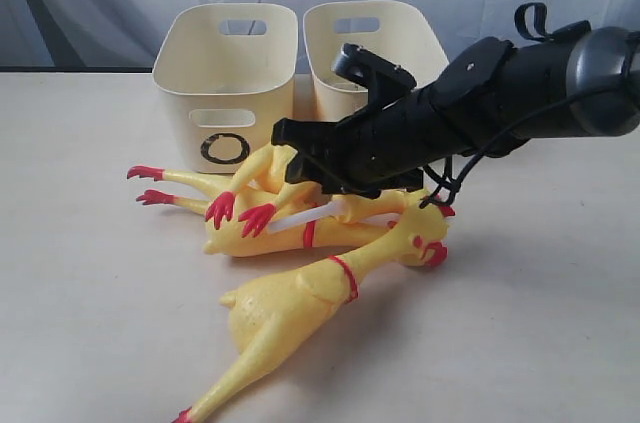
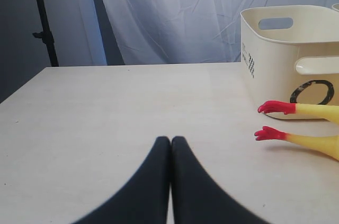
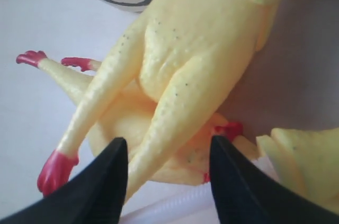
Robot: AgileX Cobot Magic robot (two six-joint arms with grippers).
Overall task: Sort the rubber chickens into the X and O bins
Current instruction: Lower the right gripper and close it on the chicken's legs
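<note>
Pale table point(image 1: 560, 343), white curtain point(image 2: 175, 17), black stand point(image 2: 43, 17)

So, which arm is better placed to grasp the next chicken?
The right. The right arm reaches over the rubber chickens, jaws open astride a leg of the top chicken. The left jaws are shut over the table, away from them.

Yellow rubber chickens point(image 1: 270, 305) heaped before cream bins point(image 1: 176, 115).

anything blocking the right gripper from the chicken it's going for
Nothing visible does. The right gripper is open and straddles one leg of the top chicken. Beneath it lie other chickens, and the O bin stands behind the pile, its top open.
</note>
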